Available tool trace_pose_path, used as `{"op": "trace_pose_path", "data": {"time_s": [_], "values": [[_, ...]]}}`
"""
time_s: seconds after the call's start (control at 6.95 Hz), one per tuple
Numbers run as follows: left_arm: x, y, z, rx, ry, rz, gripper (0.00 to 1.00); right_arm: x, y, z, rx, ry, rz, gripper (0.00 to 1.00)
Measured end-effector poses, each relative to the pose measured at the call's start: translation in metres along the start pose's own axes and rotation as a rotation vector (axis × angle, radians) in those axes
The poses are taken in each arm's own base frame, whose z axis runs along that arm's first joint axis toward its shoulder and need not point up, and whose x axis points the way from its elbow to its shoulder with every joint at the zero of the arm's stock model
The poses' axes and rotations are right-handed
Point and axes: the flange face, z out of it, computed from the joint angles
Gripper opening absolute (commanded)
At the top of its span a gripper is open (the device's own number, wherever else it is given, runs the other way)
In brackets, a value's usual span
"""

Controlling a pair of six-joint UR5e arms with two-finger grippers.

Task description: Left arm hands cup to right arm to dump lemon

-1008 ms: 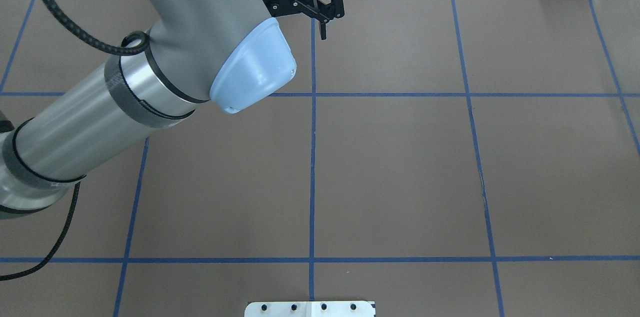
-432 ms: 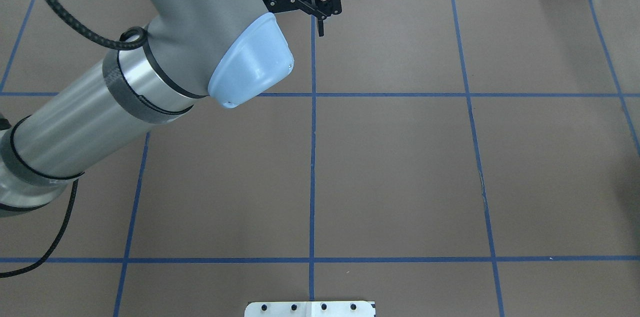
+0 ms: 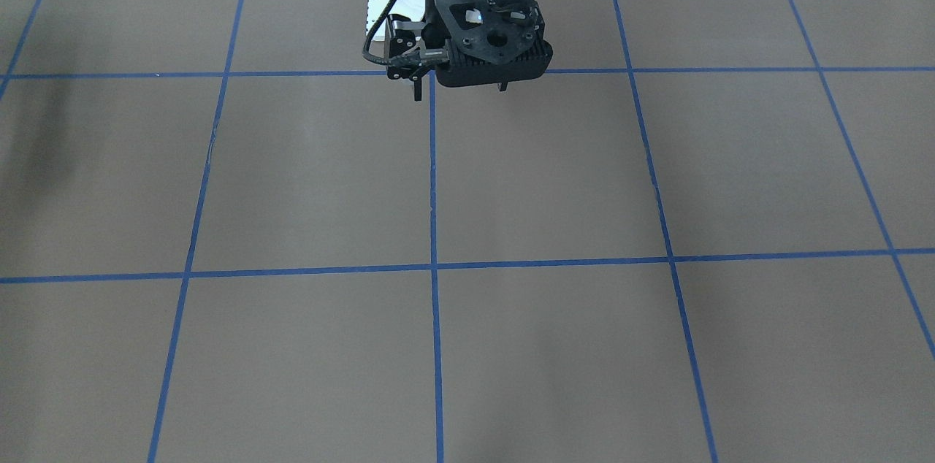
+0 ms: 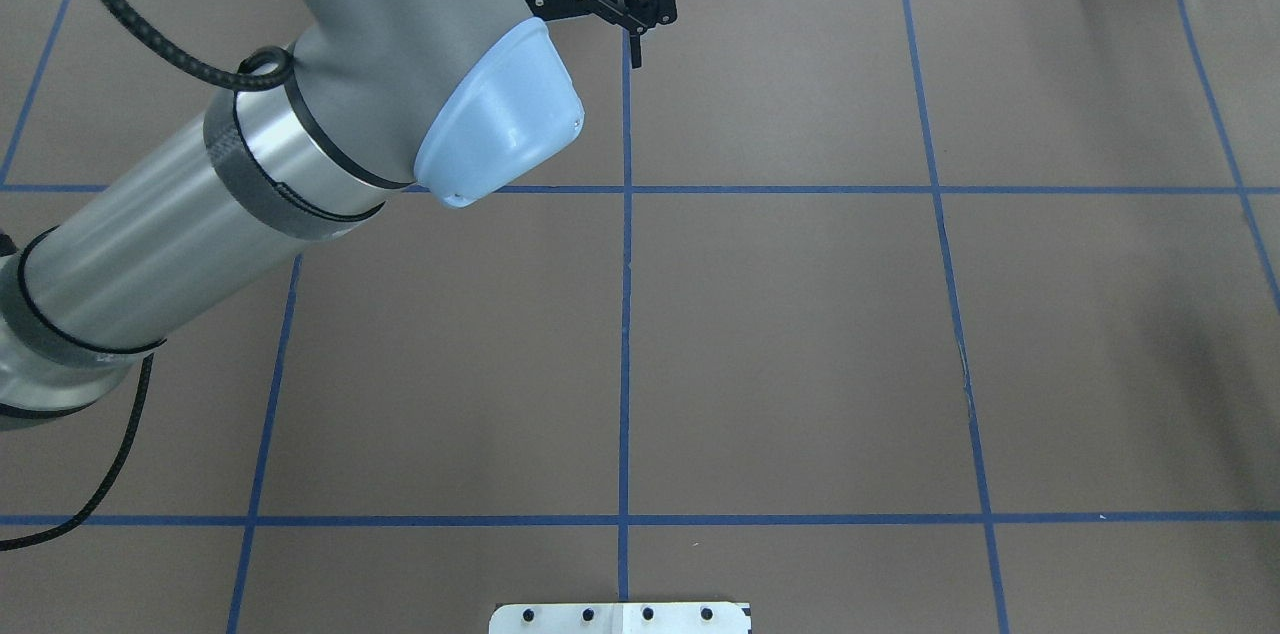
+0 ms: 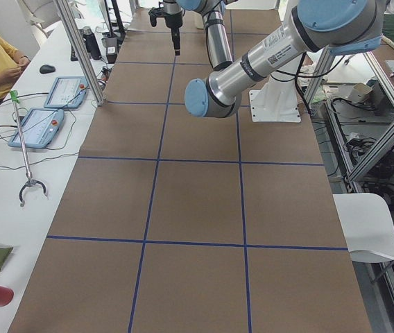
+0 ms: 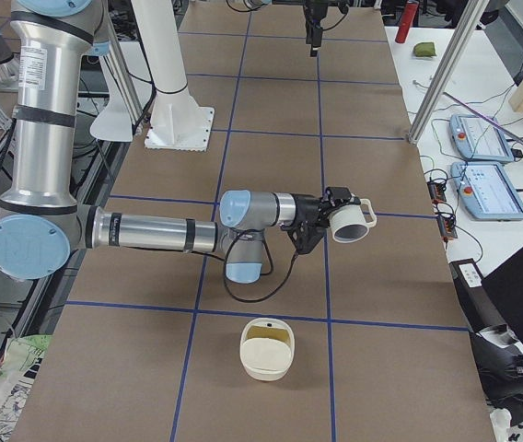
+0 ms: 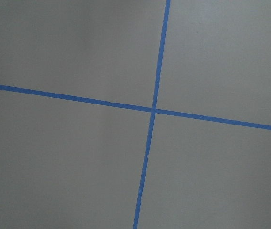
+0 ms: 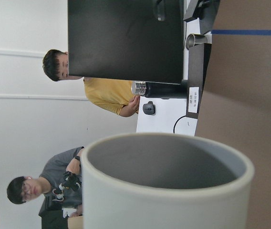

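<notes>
Starting on the left: finding the left arm (image 4: 300,164) lying across the brown table (image 4: 800,334) and reaching to the far edge. Hanging there over a blue tape line (image 4: 626,314) with the left gripper (image 4: 635,54) pointing down, fingers spread wide open, carrying nothing. Judging that as parking well back, leaving the working space to the other side. Reading "2F Adaptive Gripp" in white on its black body, the rest hidden. Getting only mat and crossed tape through the left wrist camera.

Swinging over to the right side: following the right arm (image 6: 151,232) stretched low and level over the table. Carrying the cup (image 6: 346,224) out at the right gripper (image 6: 324,223), off the surface, tipped on its side, mouth turned sideways. Not managing to tell from this far side view how the fingers are set around it. Looking across the rim in the right wrist view: grey inside, nothing showing there. Taking that tilt as left over from the finished pour. Spotting a cream bowl (image 6: 266,359) on the table nearby, something yellowish in it, too small to call a lemon. Seeing no lettering on the cup from these angles.
</notes>
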Motion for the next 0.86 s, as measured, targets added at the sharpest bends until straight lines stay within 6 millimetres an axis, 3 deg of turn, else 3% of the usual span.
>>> {"op": "trace_pose_path", "data": {"time_s": [0.29, 0.43, 0.72, 0.86], "values": [[-0.002, -0.011, 0.0, 0.021, -0.003, -0.01, 0.98, 0.0, 0.05, 0.051, -0.004, 0.02, -0.407, 0.0], [-0.002, -0.016, -0.001, 0.045, 0.002, -0.02, 0.94, -0.001, 0.093, 0.086, 0.029, 0.014, -0.574, 0.0], [0.002, -0.021, 0.001, 0.076, 0.037, -0.036, 0.89, 0.003, 0.203, 0.14, 0.096, 0.003, -0.834, 0.0], [0.005, -0.025, 0.004, 0.084, 0.054, -0.033, 0.95, 0.008, 0.267, 0.155, 0.125, 0.004, -0.933, 0.0]]}}
